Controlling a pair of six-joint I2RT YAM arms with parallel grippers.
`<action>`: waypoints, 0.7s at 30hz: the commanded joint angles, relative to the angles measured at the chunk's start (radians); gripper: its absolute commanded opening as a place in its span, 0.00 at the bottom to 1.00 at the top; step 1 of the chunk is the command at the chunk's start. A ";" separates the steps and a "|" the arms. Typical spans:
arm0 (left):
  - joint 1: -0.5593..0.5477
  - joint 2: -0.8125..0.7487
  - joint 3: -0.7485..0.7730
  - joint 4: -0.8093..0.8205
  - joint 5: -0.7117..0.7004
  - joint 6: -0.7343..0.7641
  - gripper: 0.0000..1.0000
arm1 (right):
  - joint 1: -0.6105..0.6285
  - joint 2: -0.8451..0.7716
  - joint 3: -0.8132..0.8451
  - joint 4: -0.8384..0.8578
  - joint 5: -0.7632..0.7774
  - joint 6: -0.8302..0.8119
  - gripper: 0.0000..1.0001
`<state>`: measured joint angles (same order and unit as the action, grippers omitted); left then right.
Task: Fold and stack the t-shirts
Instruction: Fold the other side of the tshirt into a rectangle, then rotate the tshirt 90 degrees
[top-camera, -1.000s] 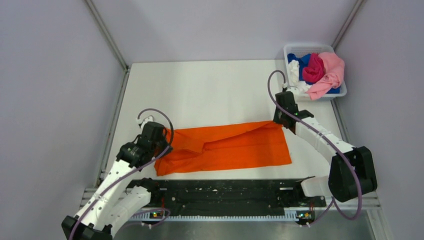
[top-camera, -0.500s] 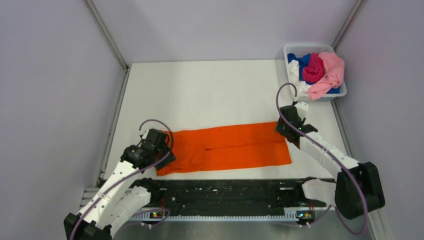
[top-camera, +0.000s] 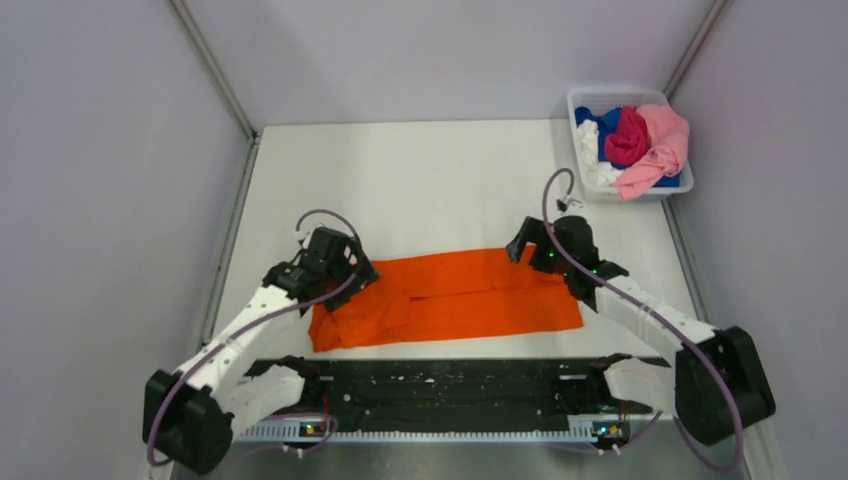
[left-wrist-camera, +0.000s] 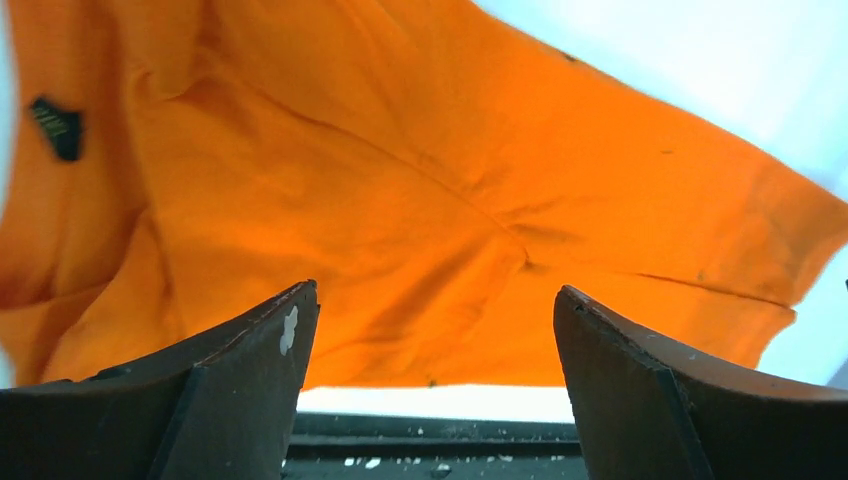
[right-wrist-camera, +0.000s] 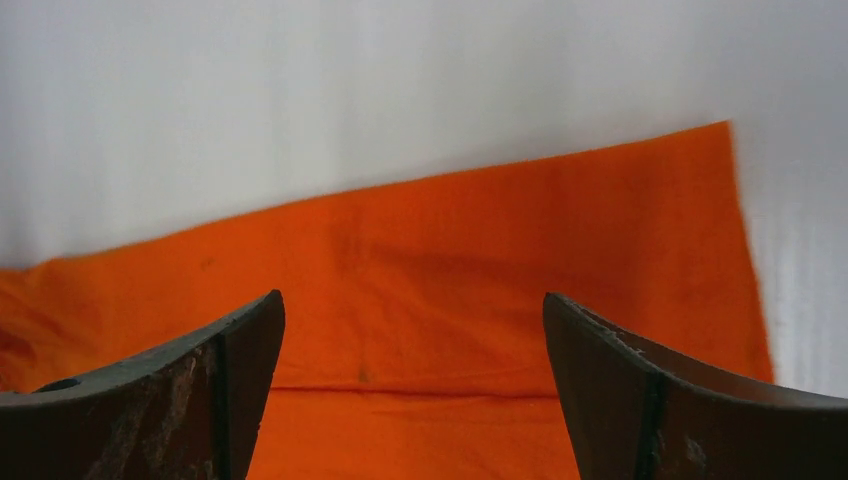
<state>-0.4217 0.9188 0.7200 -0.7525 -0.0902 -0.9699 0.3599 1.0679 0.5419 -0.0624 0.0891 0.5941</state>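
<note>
Orange t-shirt (top-camera: 460, 300) lies folded into a long strip near the table's (top-camera: 420, 180) 6 o'clock edge, with its left end rumpled. Left gripper (left-wrist-camera: 432, 300) sits over the 9 o'clock end, right gripper (right-wrist-camera: 412, 300) over the 1 o'clock edge. Both are spread wide and hold nothing. Probably no cloth contact, hard to confirm. Risk: the next pinch catches only the top layer and drags the fold open. Other t-shirts (top-camera: 655, 145) are heaped in the bin (top-camera: 618, 91) at 1 o'clock.
</note>
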 joint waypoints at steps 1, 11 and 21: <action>0.008 0.202 -0.052 0.286 0.046 -0.017 0.92 | 0.068 0.198 0.042 0.132 -0.172 -0.073 0.99; 0.175 0.636 0.098 0.377 0.104 0.043 0.95 | 0.168 0.371 0.067 0.113 -0.144 -0.065 0.99; 0.206 1.341 1.033 0.251 0.134 0.066 0.94 | 0.297 0.262 -0.025 0.071 -0.227 0.018 0.99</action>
<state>-0.2184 1.9793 1.4105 -0.5358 -0.0025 -0.9207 0.5816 1.3708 0.5480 0.0814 -0.0605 0.5610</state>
